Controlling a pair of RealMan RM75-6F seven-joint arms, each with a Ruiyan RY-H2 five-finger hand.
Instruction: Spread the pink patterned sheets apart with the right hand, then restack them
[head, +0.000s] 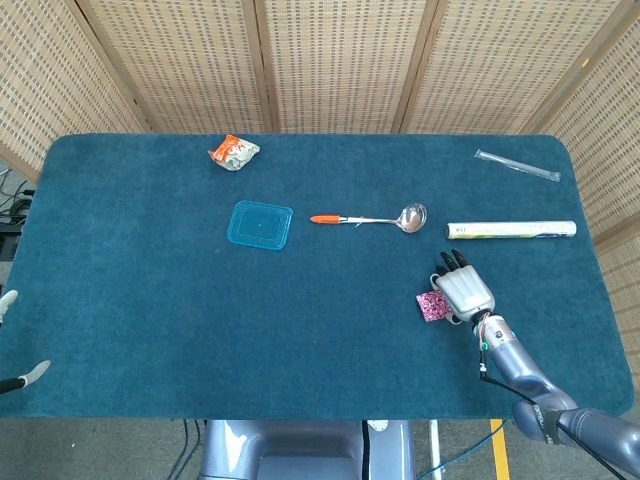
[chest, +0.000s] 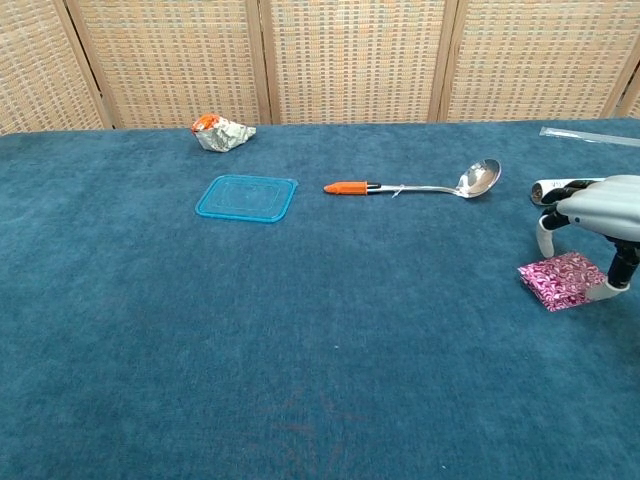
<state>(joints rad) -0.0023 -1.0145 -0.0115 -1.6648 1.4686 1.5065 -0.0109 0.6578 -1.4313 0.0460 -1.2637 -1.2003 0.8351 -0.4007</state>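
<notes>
The pink patterned sheets (head: 432, 306) lie as one small stack on the blue table cloth at the right front; in the chest view the sheets (chest: 561, 281) look flat. My right hand (head: 464, 291) is just to their right, palm down with fingers spread. In the chest view the right hand (chest: 598, 207) arches over the stack, one fingertip (chest: 603, 291) touching its right edge and another (chest: 544, 240) set down beside its far corner. Of my left hand (head: 8, 300), only pale fingertips show at the left edge of the head view, apart and holding nothing.
A steel ladle with an orange handle (head: 368, 218) and a blue square lid (head: 260, 224) lie mid-table. A white roll (head: 510, 230) lies just beyond the right hand. A crumpled wrapper (head: 233, 152) and a clear sleeve (head: 516, 165) lie near the far edge.
</notes>
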